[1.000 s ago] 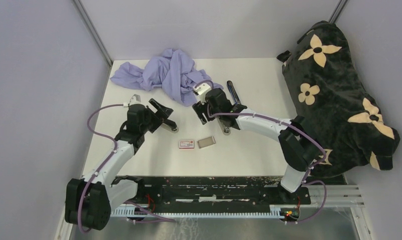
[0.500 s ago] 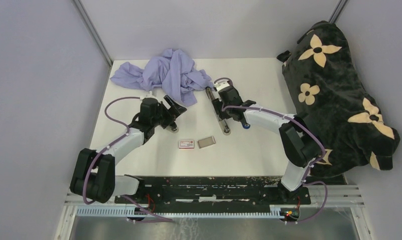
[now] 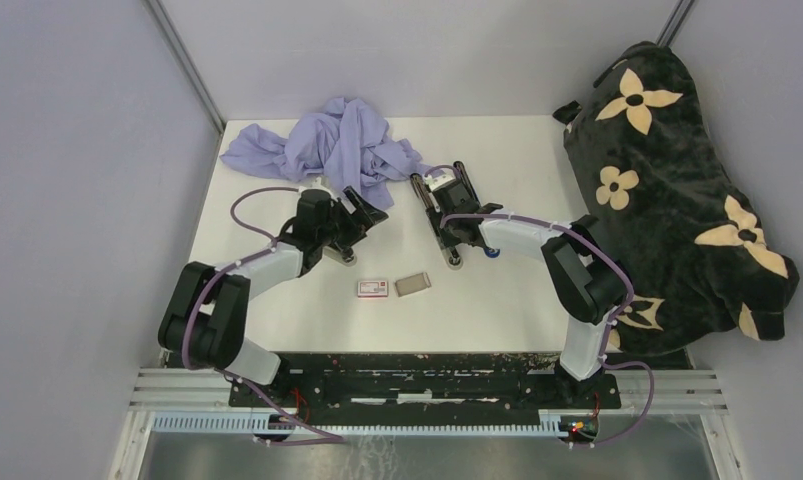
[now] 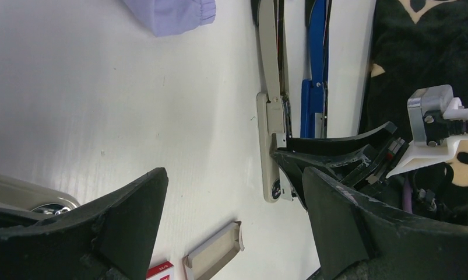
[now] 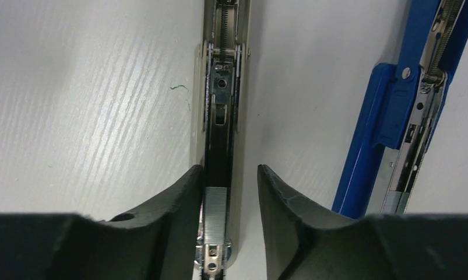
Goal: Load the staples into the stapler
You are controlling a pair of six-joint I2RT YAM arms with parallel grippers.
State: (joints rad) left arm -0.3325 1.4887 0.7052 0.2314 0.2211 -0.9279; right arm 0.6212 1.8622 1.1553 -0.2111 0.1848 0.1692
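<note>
- Right gripper (image 5: 228, 169) straddles the beige stapler (image 5: 222, 87), jaws narrowed but not quite clamping it.
- Left gripper (image 4: 231, 181) hangs near the stapler, spread wide.
- An open tray sits empty just beside the stapler's near end.

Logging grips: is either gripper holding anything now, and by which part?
Nothing is held. The right gripper straddles the beige stapler at its staple channel, not clamped; the left gripper is empty.

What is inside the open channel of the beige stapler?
A silvery staple strip lies in the beige stapler's black channel, a metal pusher and spring beyond it. A right gripper finger covers one side wall there; the channel's far end is out of frame.
</note>
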